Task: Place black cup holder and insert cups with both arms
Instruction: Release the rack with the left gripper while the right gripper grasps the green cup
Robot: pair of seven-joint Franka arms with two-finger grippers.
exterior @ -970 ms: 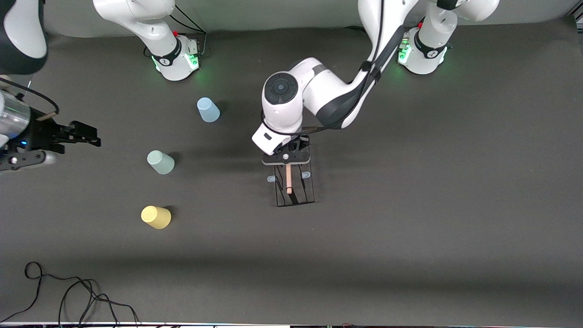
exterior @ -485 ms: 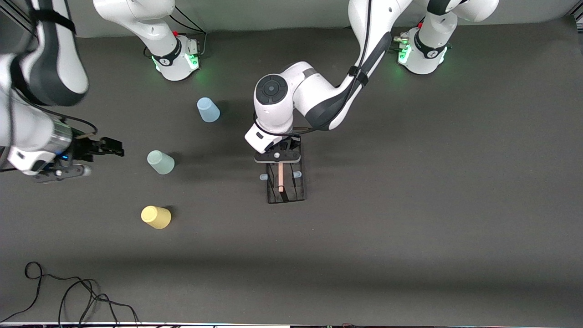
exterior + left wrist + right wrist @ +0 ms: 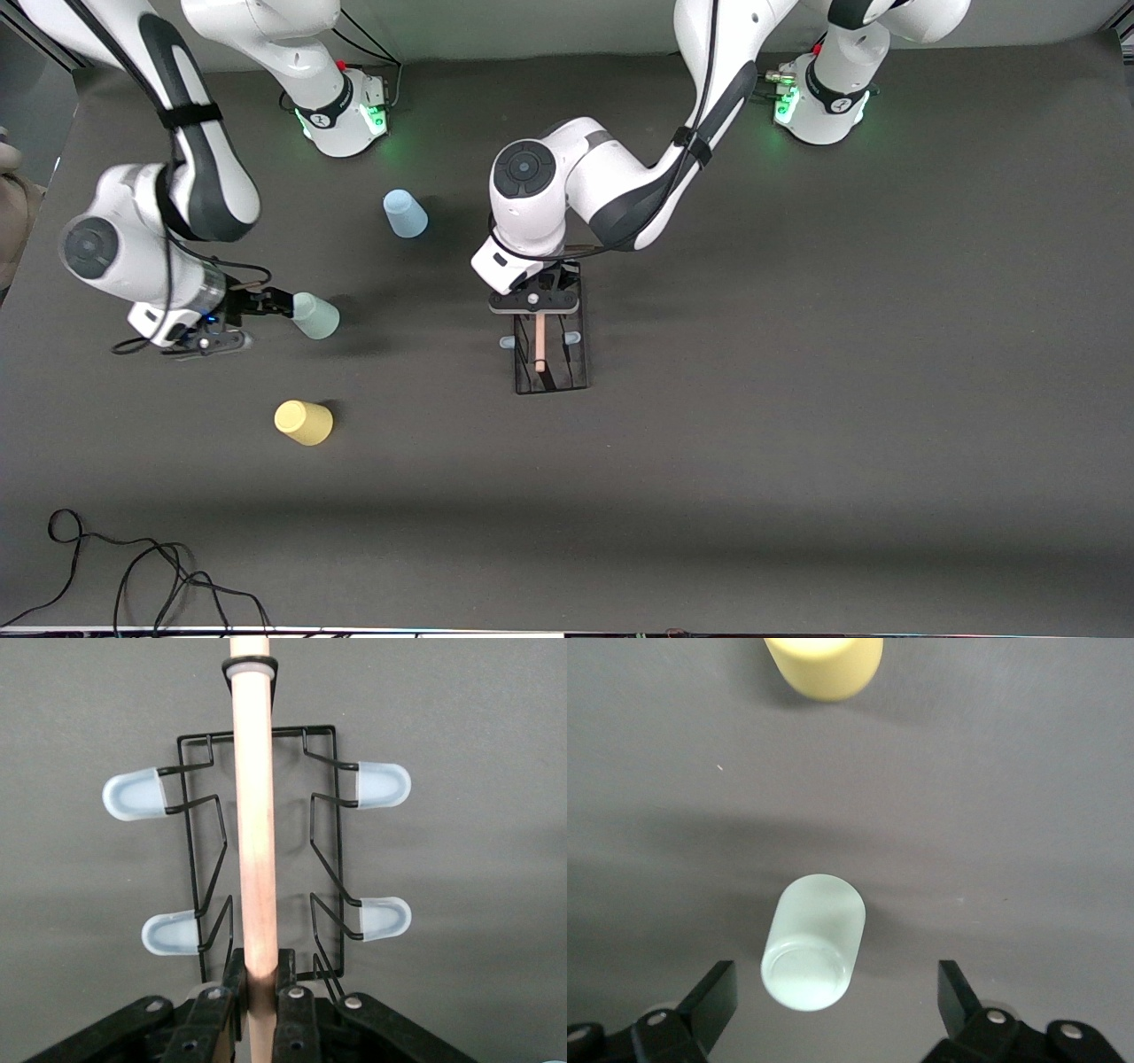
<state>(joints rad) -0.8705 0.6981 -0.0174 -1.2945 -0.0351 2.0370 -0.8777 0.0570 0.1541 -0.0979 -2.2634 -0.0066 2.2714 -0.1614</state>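
Nearest my front cam I had a loose black cable (image 3: 133, 576) at the table's (image 3: 797, 461) near corner on the right arm's end; next up, the yellow cup (image 3: 304, 423) stood upside down, also toward the right arm's end; mid-table sat the black cup holder (image 3: 551, 354), base down on the mat, pale pegs (image 3: 135, 795) sticking out both sides; left gripper (image 3: 537, 301) was clamped shut on the holder's wooden handle (image 3: 255, 842) at its end toward the robot bases; level w/ that, the right gripper (image 3: 266, 306) had its jaws wide apart well above the pale green cup (image 3: 314, 316), not touching it; cup between the fingers (image 3: 713, 997) in the right wrist cam; farthest, the light blue cup (image 3: 405, 213) stood upside down near the right arm's base.
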